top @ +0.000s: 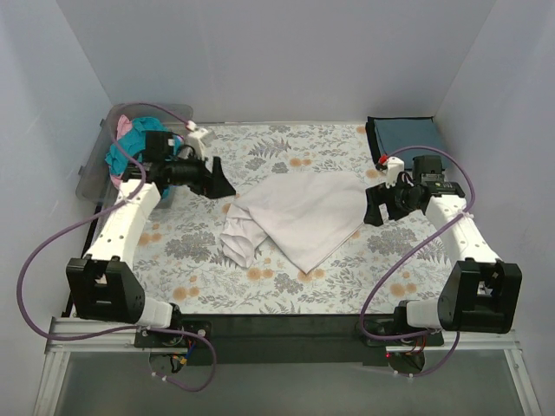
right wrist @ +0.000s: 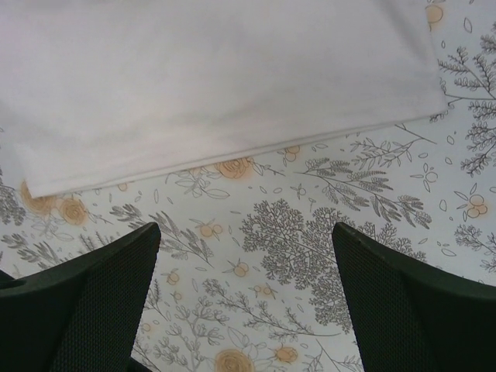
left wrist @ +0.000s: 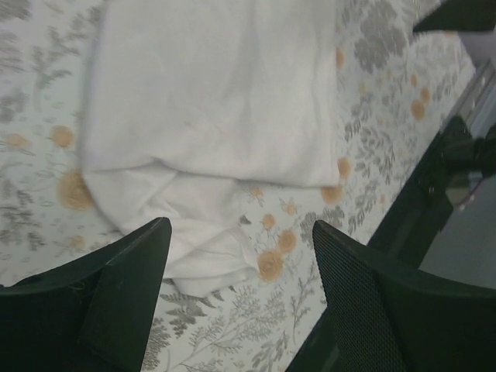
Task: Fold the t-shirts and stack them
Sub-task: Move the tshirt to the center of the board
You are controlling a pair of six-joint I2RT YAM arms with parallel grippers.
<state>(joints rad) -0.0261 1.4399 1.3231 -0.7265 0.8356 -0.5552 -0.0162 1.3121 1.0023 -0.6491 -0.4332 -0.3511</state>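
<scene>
While it is ungripped, white t-shirt point(top: 299, 217): laid rumpled.
Left gripper point(top: 221, 179): spread apart, empty.
Right gripper point(top: 371, 208): spread apart, empty.

White t-shirt point(top: 299, 217) between left hand point(top: 221, 184) and right hand point(top: 373, 210)

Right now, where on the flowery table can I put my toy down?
Bare cover runs along the near edge, before the white t-shirt, and along the far edge, between the bin and the dark blue t-shirt. Crowded: either side of the white one, by the left claw and right claw.
</scene>
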